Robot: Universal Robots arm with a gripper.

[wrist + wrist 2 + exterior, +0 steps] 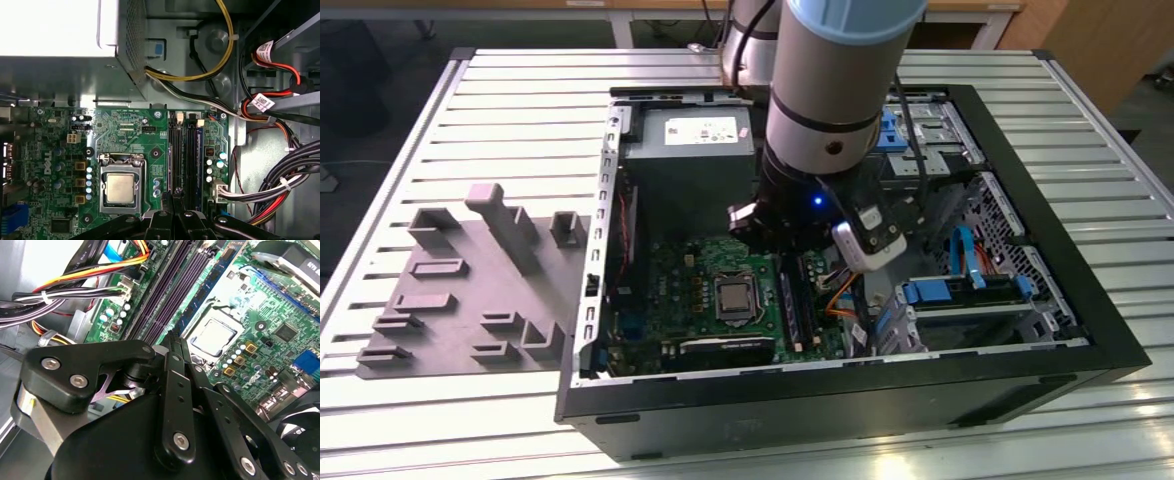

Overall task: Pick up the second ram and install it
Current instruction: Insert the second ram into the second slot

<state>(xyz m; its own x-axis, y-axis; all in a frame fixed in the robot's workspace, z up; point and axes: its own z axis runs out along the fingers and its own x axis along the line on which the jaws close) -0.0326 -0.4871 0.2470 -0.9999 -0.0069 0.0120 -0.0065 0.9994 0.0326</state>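
1. The arm (821, 100) reaches down into the open computer case (854, 400), which lies on a slatted table (520, 90); its wrist hangs over the motherboard (125, 130), on the side of the processor socket (120, 187) where the memory slots (182, 150) run.
2. The gripper (172, 192) shows in both wrist views; its fingertips are drawn tight together into one narrow tip, with nothing seen between them; that tip sits just above the near end of the slots, close beside the processor socket.
3. The second ram (201, 160): in the first wrist view a thin dark-blue edge stands in the slot row farthest from the processor socket; it is seen edge-on, so I cannot tell how deep it sits, nor be sure it is the second stick.
4. Its long axis lies parallel to the black slots and to the socket's side; one end points toward the grey power supply (50, 25), the other toward the gripper.
5. Bundled cables (280, 185) lie beyond the slots, away from the socket; the grey holder tray (467, 290) rests on the table outside the case, well apart from the socket.
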